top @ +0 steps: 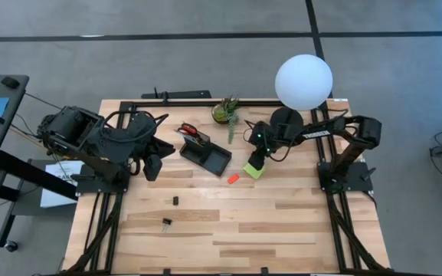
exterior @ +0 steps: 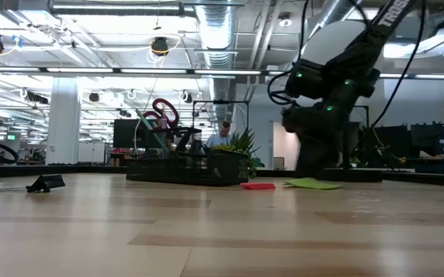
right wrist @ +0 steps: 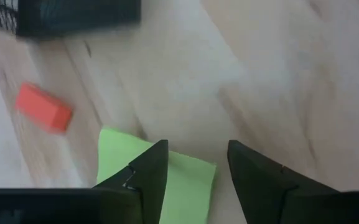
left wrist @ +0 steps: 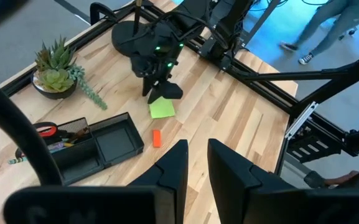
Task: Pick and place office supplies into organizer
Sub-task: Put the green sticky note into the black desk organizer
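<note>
The black organizer [top: 207, 156] stands mid-table with red-handled scissors [top: 192, 132] upright in its taller section. A lime-green sticky pad [top: 253, 171] lies flat on the wood to its right, and a small orange eraser [top: 234, 178] lies beside the pad. My right gripper [right wrist: 195, 167] is open and low over the pad's edge, one finger above the pad [right wrist: 185, 186] and the other past its edge. Two tiny black clips [top: 175, 201] [top: 166, 222] lie nearer the front. My left gripper [left wrist: 198, 163] hangs raised left of the organizer, a narrow gap between its fingers, holding nothing. My right gripper comes at the sticky pad slanting down from the table's right. One fingertip [right wrist: 149, 167] stands over the pad's corner [right wrist: 191, 165], and I cannot tell whether it touches the pad. The pad lies flat on the table.
A small potted plant [top: 226, 111] stands behind the organizer. A lamp with a white globe [top: 303, 80] and a round black base [top: 286, 121] sits at the far right, close behind my right arm. Bare wood stretches across the near half of the table.
</note>
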Motion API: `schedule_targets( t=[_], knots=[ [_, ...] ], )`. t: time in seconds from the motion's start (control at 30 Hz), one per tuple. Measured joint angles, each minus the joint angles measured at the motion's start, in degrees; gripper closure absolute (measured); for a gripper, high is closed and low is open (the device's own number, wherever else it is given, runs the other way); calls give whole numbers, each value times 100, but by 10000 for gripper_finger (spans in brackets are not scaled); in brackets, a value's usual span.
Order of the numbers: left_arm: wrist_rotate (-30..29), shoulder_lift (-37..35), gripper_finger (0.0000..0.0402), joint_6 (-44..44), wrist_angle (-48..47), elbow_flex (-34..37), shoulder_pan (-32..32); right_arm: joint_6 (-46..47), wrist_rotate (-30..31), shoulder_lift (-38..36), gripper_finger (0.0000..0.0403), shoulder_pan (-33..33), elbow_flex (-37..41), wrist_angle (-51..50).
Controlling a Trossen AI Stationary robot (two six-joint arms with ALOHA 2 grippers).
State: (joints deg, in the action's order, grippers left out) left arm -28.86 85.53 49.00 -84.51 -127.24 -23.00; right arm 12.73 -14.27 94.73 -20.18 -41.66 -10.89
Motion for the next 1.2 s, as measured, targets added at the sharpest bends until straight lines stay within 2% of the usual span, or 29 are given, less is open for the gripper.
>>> schedule_targets(
  t=[0.2, 0.53, 0.8, 1.03, 1.2],
  knots=[
    [-1, 1, 345, 31, -1, 0, 0, -36, 229, -443, 232, 2, 14, -569],
    [-3, 0, 345, 26, -2, 0, 0, 70, 432, -255, 231, 155, -32, -1139],
    [-6, 0, 345, 24, -2, 0, 0, 416, 43, -598, 232, 186, 19, -1428],
    [-21, -1, 345, 22, -2, 0, 0, 400, 60, -1104, 242, 163, 9, -1679],
    [-36, 0, 345, 19, -2, 0, 0, 398, 237, -1077, 243, 338, 3, -1752]
  ],
)
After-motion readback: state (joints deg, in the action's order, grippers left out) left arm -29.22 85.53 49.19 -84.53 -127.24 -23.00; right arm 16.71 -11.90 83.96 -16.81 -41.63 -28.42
